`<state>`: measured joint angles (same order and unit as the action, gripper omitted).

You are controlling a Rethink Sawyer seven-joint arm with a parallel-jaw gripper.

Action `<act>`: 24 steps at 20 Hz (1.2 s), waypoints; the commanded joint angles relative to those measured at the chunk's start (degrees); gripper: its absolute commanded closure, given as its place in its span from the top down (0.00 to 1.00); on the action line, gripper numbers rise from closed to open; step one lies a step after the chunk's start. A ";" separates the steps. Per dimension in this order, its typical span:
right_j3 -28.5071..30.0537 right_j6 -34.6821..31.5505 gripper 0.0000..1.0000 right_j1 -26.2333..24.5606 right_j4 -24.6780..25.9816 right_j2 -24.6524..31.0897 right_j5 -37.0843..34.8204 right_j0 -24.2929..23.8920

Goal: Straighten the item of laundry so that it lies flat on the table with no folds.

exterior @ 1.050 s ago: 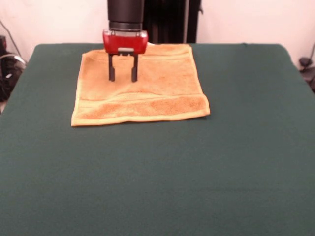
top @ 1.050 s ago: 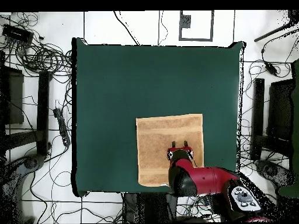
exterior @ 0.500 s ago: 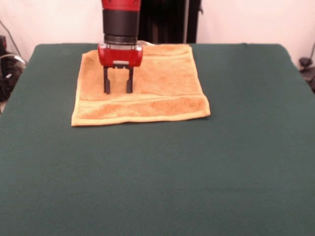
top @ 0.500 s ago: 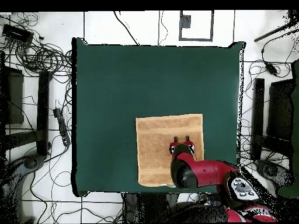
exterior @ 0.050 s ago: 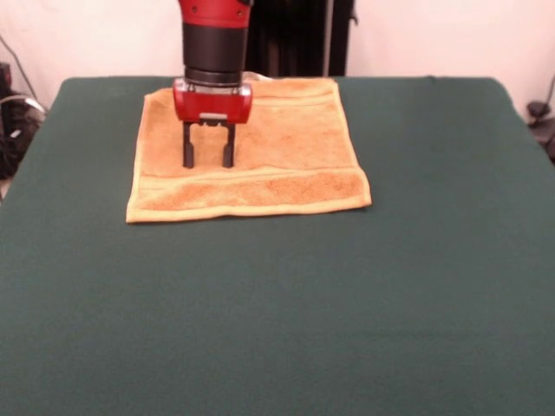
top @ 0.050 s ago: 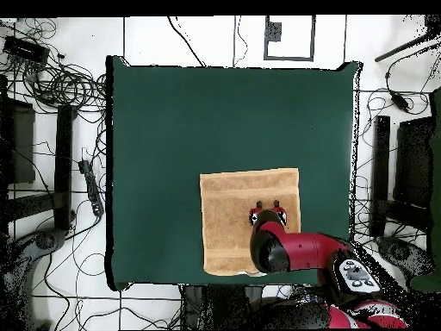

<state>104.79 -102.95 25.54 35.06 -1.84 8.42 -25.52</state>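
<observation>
Red-and-black gripper [exterior @ 0.050 s ago: 207, 158], fingers spread and empty, hangs over golden-orange terry towel [exterior @ 0.050 s ago: 286, 156]; pinching mid-cloth risks a new wrinkle.

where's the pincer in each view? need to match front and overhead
Front view: pincer upper left, open, over the towel.
Overhead view: pincer lower right of centre, over the towel's right part.
Shared landmark: the towel on the green table.
</observation>
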 commanded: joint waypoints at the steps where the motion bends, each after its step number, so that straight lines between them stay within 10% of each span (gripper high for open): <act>1: -11.94 3.72 1.00 -16.27 1.00 5.29 -17.41 0.96; 14: -19.46 -4.65 1.00 -25.55 0.03 1.66 8.32 1.70; 24: -21.99 -5.10 1.00 -24.96 2.02 3.83 6.54 0.49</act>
<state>103.85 -102.97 22.15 42.33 -5.87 23.01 -24.41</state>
